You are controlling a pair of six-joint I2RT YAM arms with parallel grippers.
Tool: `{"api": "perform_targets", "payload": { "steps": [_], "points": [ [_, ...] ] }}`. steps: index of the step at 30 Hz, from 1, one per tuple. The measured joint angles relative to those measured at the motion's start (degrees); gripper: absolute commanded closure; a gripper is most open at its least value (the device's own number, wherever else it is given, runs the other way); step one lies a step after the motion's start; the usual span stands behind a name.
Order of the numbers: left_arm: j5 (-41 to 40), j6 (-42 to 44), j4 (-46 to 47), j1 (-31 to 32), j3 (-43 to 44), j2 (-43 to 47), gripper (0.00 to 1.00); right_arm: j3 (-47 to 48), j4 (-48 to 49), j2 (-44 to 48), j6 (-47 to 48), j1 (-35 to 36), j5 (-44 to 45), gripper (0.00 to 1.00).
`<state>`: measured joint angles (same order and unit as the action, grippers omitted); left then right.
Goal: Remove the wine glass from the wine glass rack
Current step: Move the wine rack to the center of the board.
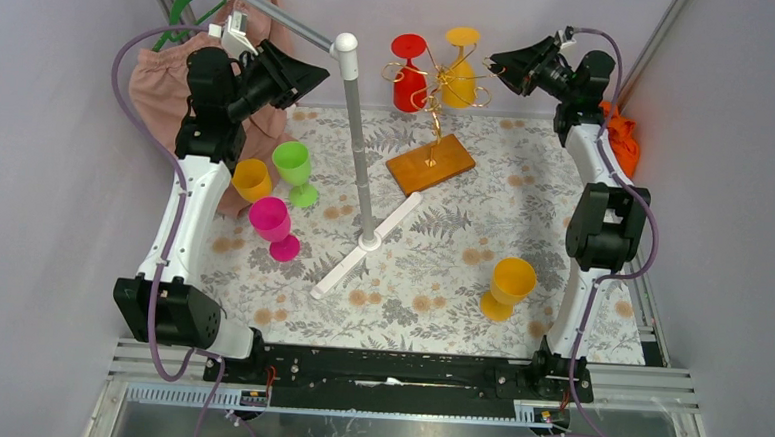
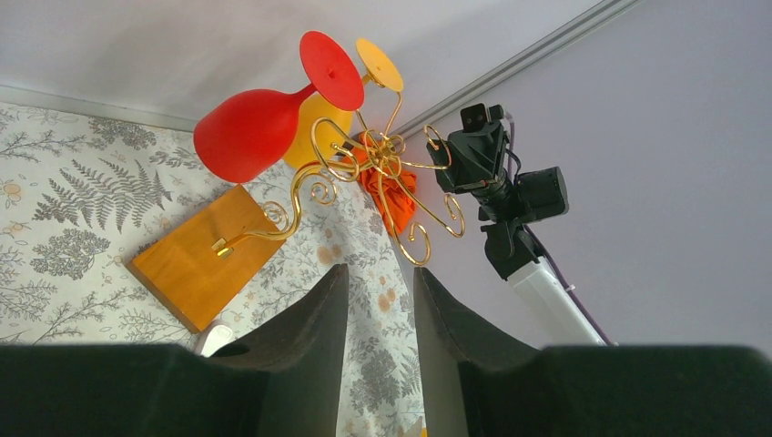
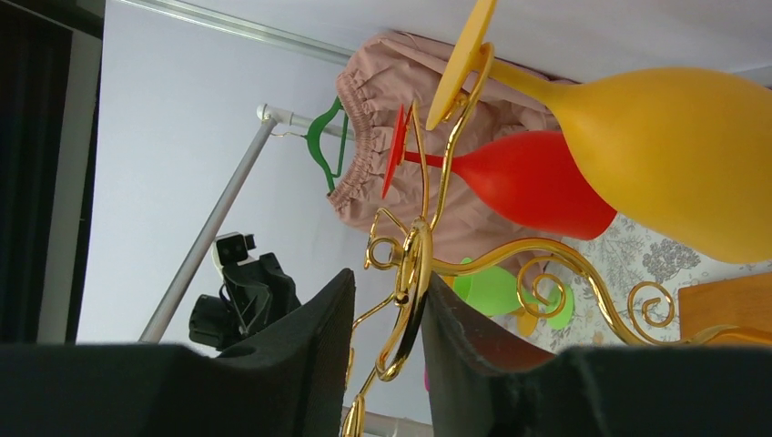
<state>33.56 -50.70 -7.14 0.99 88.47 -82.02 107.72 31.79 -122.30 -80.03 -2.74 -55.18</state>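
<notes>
The red glass [image 1: 409,79] and the yellow glass [image 1: 459,74] hang bowl-down, side by side, on the rack [image 1: 435,106]. Their feet are caught in its gold wire arms at the top. The rack's wooden base [image 1: 429,164] lies flat on the fern-print cloth [image 1: 463,232].

The right gripper [image 1: 493,66] is up at the level of the scroll arms, just beside the rack on the yellow glass's side. Its jaws stand narrowly apart. In the right wrist view one gold scroll [image 3: 411,264] shows in the gap, close to one pad with space left to the other. Whether wire and pad touch I cannot tell. From these jaws the yellow glass [image 3: 674,155] is above and to one side, and the red glass [image 3: 528,182] lies beyond it.

The left gripper [image 1: 319,75] is raised too, well apart from the rack and aimed toward it. Its jaws are narrow, with nothing between them. Ahead of and above them are the rack [image 2: 382,159] and the red glass [image 2: 250,135], and beyond the rack is the right gripper [image 2: 448,162].

The pole stand [image 1: 357,147] rises between the left jaws and the rack. Behind the left jaws a pink garment [image 1: 161,76] hangs on a green hanger [image 1: 189,3]. Below them a green glass [image 1: 291,163], an orange glass [image 1: 252,179] and a pink glass [image 1: 271,219] stand on the cloth. A lone glass [image 1: 510,283] stands well below the right jaws, and an orange rag [image 1: 623,136] lies behind that arm.
</notes>
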Motion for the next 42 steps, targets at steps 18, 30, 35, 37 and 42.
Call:
{"api": "perform_targets", "payload": {
  "steps": [18, 30, 35, 37, 42],
  "points": [
    [0.1, 0.3, -0.3, 0.0, -0.1, 0.1, 0.61, -2.4, -4.8, 0.8, -3.2, -0.1, 2.2, 1.0],
    [0.6, 0.4, -0.5, 0.0, -0.1, 0.2, 0.61, -5.4, -21.2, 8.7, 4.3, 0.1, 8.2, 1.0],
    [1.0, 0.4, -0.5, 0.1, -0.1, 0.2, 0.61, -8.6, -26.4, 13.1, 7.4, 0.0, 11.1, 1.0],
    [1.0, 0.4, -0.5, 0.1, -0.1, 0.2, 0.61, -10.8, -26.9, 15.2, 7.9, -0.1, 12.0, 1.0],
    [1.2, 0.4, -0.5, 0.1, -0.1, 0.2, 0.61, -15.9, -27.7, 20.1, 8.9, -0.3, 14.1, 1.0]
  ]
}}
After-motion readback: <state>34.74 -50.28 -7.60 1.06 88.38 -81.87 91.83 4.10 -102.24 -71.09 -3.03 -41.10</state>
